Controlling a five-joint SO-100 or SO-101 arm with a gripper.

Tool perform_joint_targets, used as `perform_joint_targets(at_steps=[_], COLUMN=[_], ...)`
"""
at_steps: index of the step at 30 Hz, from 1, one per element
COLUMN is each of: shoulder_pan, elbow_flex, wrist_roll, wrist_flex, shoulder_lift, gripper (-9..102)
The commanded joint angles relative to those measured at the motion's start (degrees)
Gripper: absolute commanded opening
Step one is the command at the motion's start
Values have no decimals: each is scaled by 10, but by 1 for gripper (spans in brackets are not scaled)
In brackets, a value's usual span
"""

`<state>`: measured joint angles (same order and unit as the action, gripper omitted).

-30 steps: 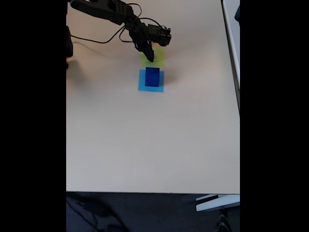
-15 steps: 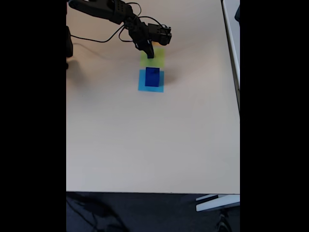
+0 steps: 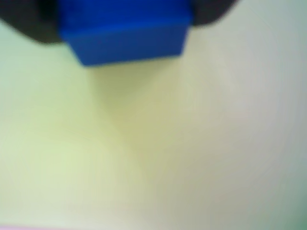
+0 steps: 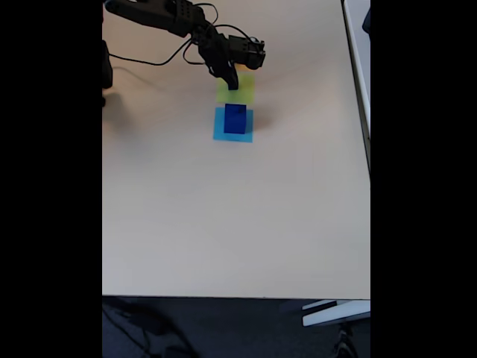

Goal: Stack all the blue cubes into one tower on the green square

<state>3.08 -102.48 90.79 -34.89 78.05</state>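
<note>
Blue, hard-looking and flat-sided, a small cube (image 3: 127, 36) sits between the dark fingers of the tool (image 4: 232, 83), which is clamped on it; the wrist view shows it from close above the green square (image 3: 96, 153), blurred, and whether it touches the paper cannot be told. In the fixed view the tool hangs over the green square (image 4: 244, 91) near the far edge of the desk (image 4: 238, 216), towards the left corner where the arm is based. Just beside the green patch, on the side nearer the front edge, a larger blue cube (image 4: 235, 119) stands on a light-blue square (image 4: 220, 133). Both cubes look stiff and light, probably smooth enough to slide under a weak pinch, so I would grip two opposite flat faces near mid-height, square on. If the tower wants its biggest piece lowest, this small one looks an awkward base
</note>
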Motion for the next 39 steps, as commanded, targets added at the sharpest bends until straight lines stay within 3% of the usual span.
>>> perform_joint_targets(at_steps=[1,7,14,19,39], shoulder_pan=[-8,-7,36,76,119], elbow_flex=[83,192,262,265,242], wrist_roll=[8,25,93,153,171], wrist_flex=[-49,-113,-125,-118,-117], shoulder_lift=[51,39,-2,-29,-37], gripper=[6,6,6,5,5])
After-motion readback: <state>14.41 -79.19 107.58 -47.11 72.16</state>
